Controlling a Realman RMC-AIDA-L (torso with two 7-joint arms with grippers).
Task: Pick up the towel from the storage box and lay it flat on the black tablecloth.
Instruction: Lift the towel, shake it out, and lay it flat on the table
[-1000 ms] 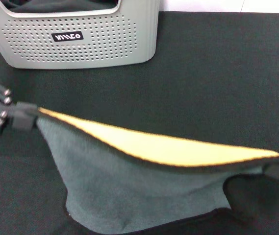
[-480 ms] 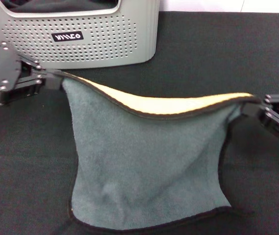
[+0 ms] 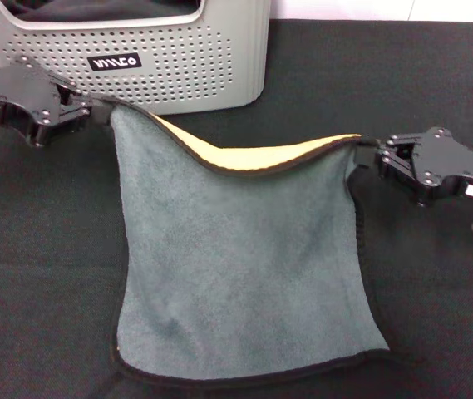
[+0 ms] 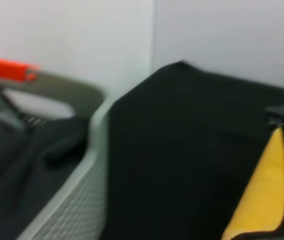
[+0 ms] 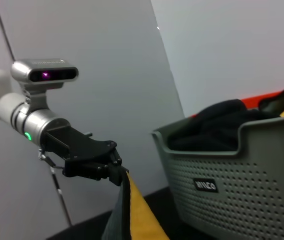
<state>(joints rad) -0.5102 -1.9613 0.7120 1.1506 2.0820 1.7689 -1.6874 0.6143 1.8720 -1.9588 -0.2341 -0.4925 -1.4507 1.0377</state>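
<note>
Now the towel [image 3: 244,258] hangs spread between left gripper [image 3: 93,112] and right gripper [image 3: 369,156], each clamped on a top corner, its bottom edge resting on the black tablecloth [image 3: 436,316] before the storage box [image 3: 136,62].

You see a black label [image 3: 115,61] on the storage box [image 3: 219,66], white lettering, roughly "VIVICO", not clearly legible

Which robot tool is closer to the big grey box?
Left. The left tool pinches the towel corner right before the storage box; the right tool holds the other corner farther away.
</note>
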